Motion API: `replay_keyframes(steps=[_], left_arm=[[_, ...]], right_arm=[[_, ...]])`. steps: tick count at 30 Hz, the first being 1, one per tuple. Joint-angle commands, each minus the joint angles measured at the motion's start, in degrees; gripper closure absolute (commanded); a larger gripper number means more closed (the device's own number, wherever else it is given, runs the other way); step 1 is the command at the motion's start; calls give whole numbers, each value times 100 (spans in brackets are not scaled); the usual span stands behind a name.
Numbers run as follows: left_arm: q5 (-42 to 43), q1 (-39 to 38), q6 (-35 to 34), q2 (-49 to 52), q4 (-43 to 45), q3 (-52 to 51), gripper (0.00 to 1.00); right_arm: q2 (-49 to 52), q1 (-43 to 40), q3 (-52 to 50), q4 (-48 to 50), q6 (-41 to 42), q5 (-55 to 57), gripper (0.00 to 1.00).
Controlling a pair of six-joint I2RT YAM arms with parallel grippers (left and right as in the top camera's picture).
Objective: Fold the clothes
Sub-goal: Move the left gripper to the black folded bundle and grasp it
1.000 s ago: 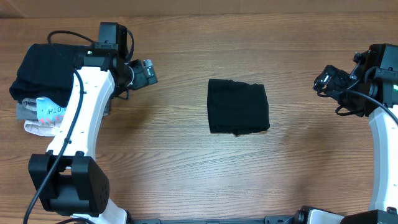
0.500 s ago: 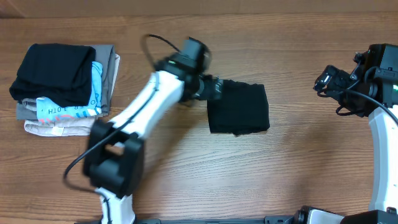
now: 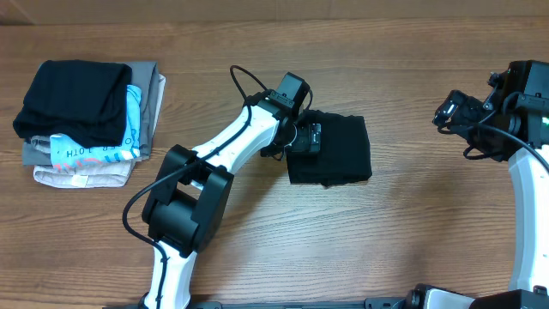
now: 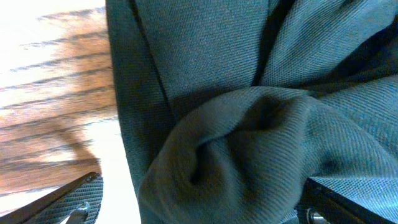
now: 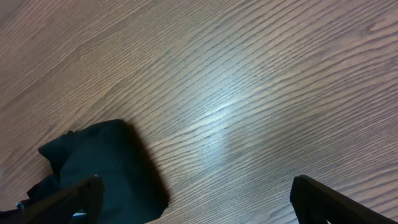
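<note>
The left tool [image 3: 310, 137] hung over the near edge of the black T-shirt [image 3: 339, 150], which lay as a folded, roughly square bundle on the wooden worktop [image 3: 395, 245]. Most of the cloth spread away beyond the tool's tip, on the side facing the right tool [image 3: 448, 113]. The left tool's jaws stood spread wide. In its wrist view, the left tool [image 4: 205, 208] showed one dark finger [image 4: 68, 198] at the low left corner and the other at the low right. Between and just ahead of them a soft rolled fold of the T-shirt [image 4: 249, 124] bulged up, and a strip of bare wood showed outside the left finger. Whether either finger touched the fabric could not be told, and nothing was pinched. The right tool sat well apart from the shirt, out past its far edge, with its jaws also spread and nothing between them. In the right wrist view, a corner of the T-shirt [image 5: 99, 162] lay ahead of the right tool [image 5: 199, 205], just ahead of its left finger [image 5: 68, 196], with open wood in front of the rest. Far to the left of the left tool, beyond its white arm [image 3: 236, 142], a stack of folded garments [image 3: 94, 150] rested on the worktop with a black piece [image 3: 73, 99] on top.
</note>
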Motion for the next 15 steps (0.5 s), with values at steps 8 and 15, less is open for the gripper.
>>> replay_keyframes(steps=[8,15], left_arm=[[-393,-299,-310,459,15,-20,23],[-398,-299,-264,466,-138,-22,55]], right_arm=[[-17,-2,4,11,26,55,0],[-17,-2,4,11,24,55,0]])
